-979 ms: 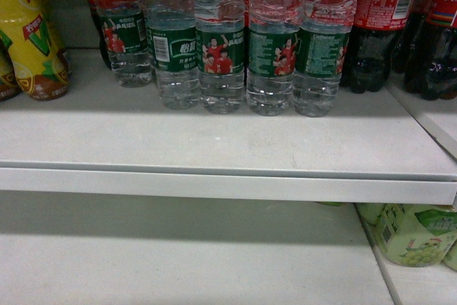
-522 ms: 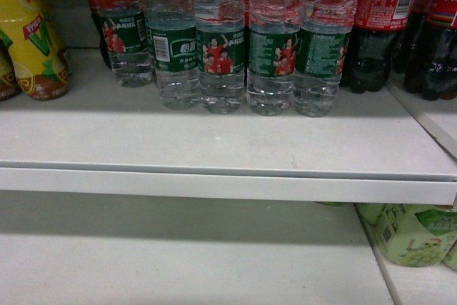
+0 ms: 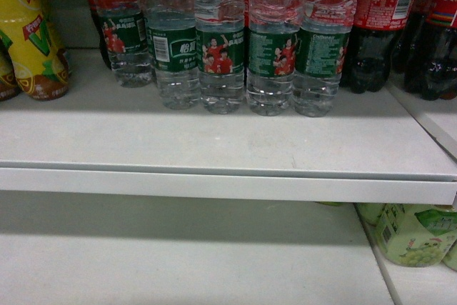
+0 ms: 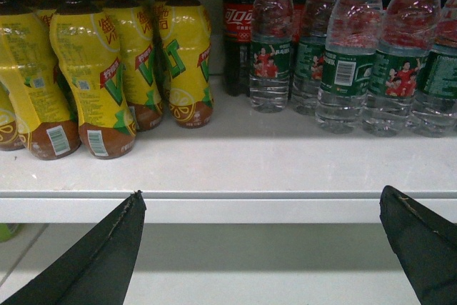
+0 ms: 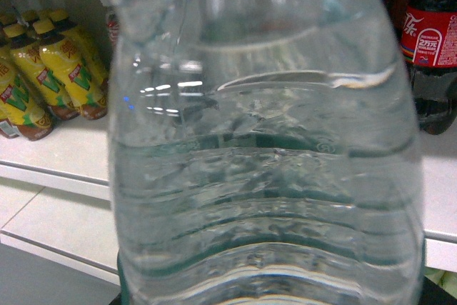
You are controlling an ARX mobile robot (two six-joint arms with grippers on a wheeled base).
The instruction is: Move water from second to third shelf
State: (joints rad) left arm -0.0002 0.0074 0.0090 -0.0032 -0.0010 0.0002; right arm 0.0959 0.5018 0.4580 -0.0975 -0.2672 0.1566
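**One water bottle close to my right wrist, lower shelf waiting**

I judge the step in hand to be the carry; a water bottle [image 5: 264,176] fills my right wrist view, so near that only its clear ribbed shoulder and a sliver of green label at the bottom show; the shelf edge runs behind it, so it seems to stand out in front of the shelf rather than on it; that suggests my right jaws grip it, but only their dark tips show at the bottom corners of that view, so I cannot tell whether they are closed on it or how wide they stand.

My left gripper [image 4: 260,194] hangs low before the shelf edge, its two dark jaws spread wide, holding nothing and touching nothing.

On the upper shelf [image 3: 214,141] the row of water bottles [image 3: 221,41] stands upright at the far side, five alike, shoulder to shoulder; cola bottles [image 3: 382,19] stand just to their right and yellow tea bottles [image 4: 107,69] to their left.

The lower shelf [image 3: 178,262], which I take for the third, shows bare board in the middle and left; green drink bottles [image 3: 414,233] lie at its far right.

The next move calls for bringing the bottle down below the upper shelf's front lip, then in over that bare board, keeping it upright and well left of the green drink bottles; the lip above could catch the cap if I go in too high.
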